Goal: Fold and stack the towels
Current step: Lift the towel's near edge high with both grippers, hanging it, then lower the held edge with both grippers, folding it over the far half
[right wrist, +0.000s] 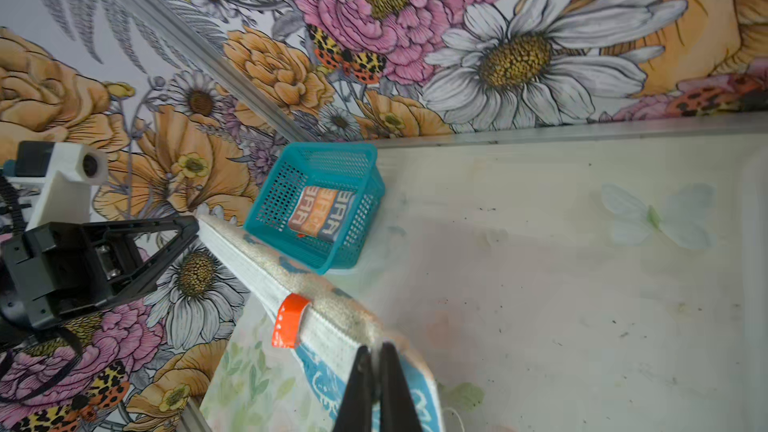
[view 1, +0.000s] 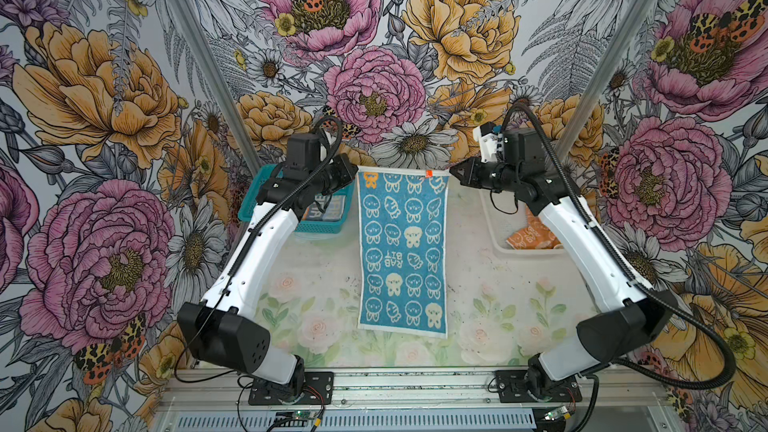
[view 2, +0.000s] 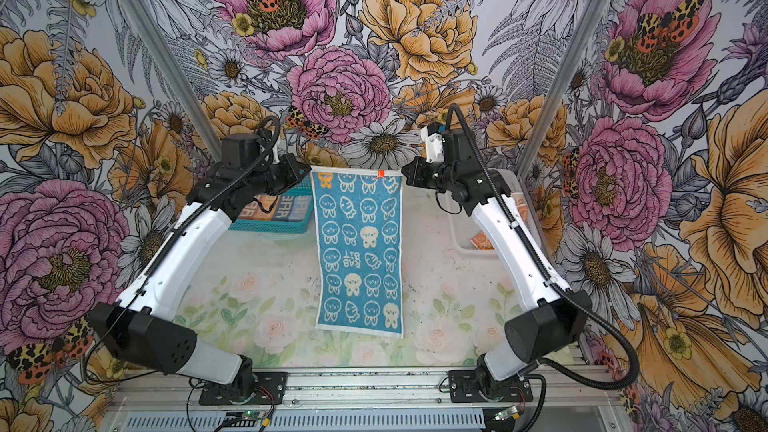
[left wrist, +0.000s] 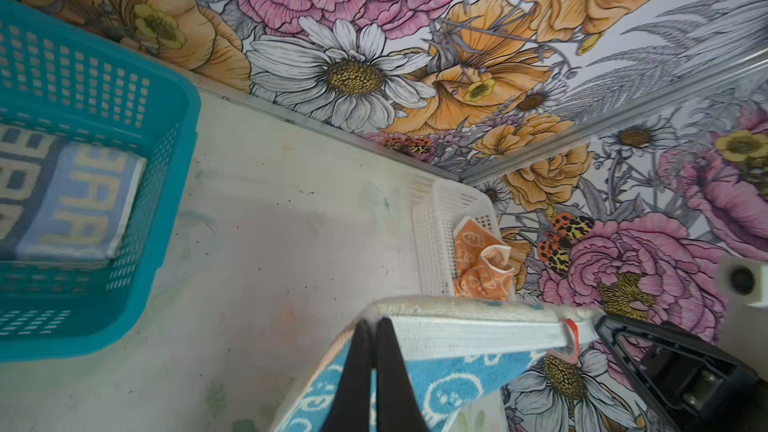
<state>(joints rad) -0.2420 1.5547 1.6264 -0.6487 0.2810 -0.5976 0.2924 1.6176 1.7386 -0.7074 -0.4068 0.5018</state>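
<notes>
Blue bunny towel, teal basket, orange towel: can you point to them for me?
blue bunny towel point(view 1: 402, 255), in a top view, middle of the cloth
teal basket point(left wrist: 83, 72), left wrist view, its mesh wall
orange towel point(left wrist: 473, 276), left wrist view, its crumpled middle

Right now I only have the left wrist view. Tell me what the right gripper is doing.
Observer: The right gripper is shut on the blue bunny towel's far right corner.
Operator: Describe the rest of the towel.
Observer: In both top views it is unfolded, a single layer running from the held far edge toward the front rail.
Operator: Check the teal basket.
Observer: The teal basket holds a folded striped towel, its middle stripe orange.
</notes>
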